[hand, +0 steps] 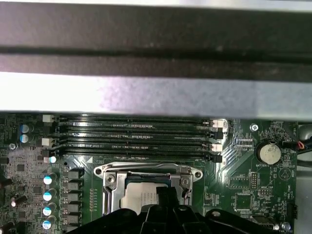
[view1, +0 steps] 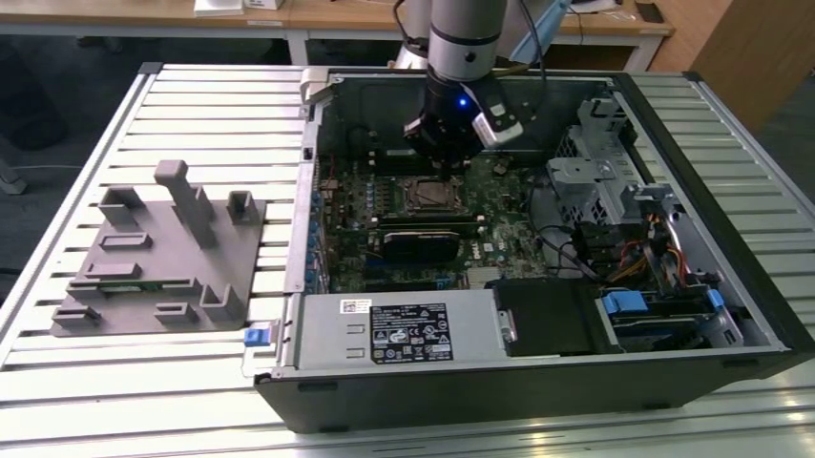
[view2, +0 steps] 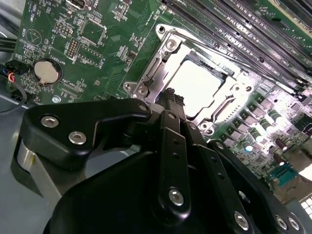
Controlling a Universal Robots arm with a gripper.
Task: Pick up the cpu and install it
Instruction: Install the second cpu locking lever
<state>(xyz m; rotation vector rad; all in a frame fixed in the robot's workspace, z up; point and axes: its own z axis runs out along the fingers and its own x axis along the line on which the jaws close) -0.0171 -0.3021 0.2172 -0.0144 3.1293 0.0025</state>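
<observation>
The cpu (view2: 197,85) is a silvery-white square lying flat inside the metal socket frame (view2: 163,48) on the green motherboard; it also appears in the first wrist view (hand: 139,197) and in the exterior view (view1: 430,197). My black gripper (view1: 444,157) hangs straight down into the open computer case (view1: 535,382), just above the socket. In both wrist views its fingers come together at one tip (view2: 170,95) (hand: 163,192) over the edge of the cpu. They look shut with nothing between them. Whether the tip touches the chip cannot be told.
A grey holder block (view1: 159,258) stands on the slatted table at the exterior view's left. Inside the case are memory slots (hand: 136,136), a coin battery (hand: 267,153), a black module (view1: 427,243), a labelled power supply (view1: 395,329) and a drive cage with cables (view1: 605,191).
</observation>
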